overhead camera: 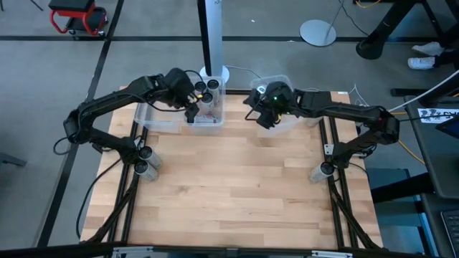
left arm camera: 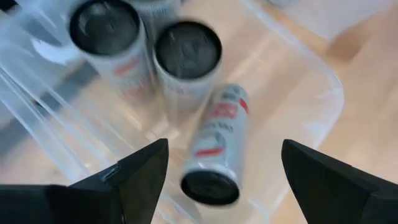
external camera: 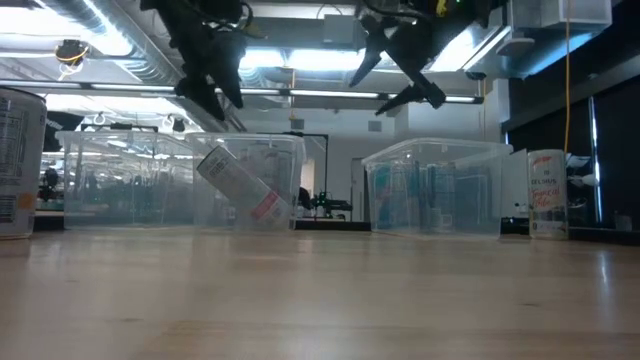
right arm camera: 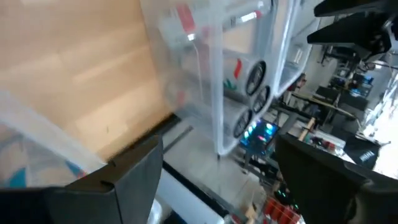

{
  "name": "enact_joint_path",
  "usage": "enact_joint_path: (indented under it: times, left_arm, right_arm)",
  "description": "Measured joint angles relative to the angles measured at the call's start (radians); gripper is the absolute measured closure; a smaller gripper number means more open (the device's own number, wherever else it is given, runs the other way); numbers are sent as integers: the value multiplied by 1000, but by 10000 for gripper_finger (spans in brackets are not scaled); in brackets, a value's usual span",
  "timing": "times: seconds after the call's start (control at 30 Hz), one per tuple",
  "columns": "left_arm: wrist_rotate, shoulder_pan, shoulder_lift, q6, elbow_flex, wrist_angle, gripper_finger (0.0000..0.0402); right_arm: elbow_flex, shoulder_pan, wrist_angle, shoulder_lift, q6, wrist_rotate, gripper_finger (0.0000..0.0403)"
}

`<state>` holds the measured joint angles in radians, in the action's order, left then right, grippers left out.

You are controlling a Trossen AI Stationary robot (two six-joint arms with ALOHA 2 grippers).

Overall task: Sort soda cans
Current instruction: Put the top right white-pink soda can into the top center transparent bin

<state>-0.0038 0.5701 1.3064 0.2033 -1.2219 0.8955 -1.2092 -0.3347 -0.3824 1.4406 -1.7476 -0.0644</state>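
Note:
Three clear bins stand at the table's far edge. The middle bin (overhead camera: 161, 115) holds three upright silver soda cans with dark tops (left arm camera: 186, 50) and a fourth red-marked one (left arm camera: 217, 146) that lies tilted, its upper end against the bin's wall (external camera: 240, 185). My left gripper (overhead camera: 192, 109) hangs open above this bin with nothing between its fingers (left arm camera: 225, 149). My right gripper (overhead camera: 264, 116) is open and holds nothing above the near left corner of the right bin (overhead camera: 305, 118). In that bin are cans.
Two cans (overhead camera: 145, 159) stand at the table's left edge by the left arm's base. Two cans stand at the right edge. A white post (overhead camera: 213, 43) rises behind the bins. The wooden table top (overhead camera: 237, 186) stretches in front of the bins.

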Motion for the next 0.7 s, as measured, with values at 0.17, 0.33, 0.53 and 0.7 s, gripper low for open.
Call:
enact_joint_path:
  times: [0.17, 0.33, 0.53, 0.7]
  left_arm:
    - [59, 1, 0, 56, 41, -6, 100]
    - [95, -2, 16, 113, 55, -14, 100]
    - [132, -29, 58, 138, 55, -3, 100]
    - [132, -34, 70, 152, 54, 24, 100]
  right_arm:
    - [96, 12, 100, 0, 40, 110, 95]
    - [177, 39, 222, 1, 62, 119, 95]
    - [204, 99, 316, 38, 67, 91, 95]
    - [201, 111, 388, 97, 82, 72, 95]
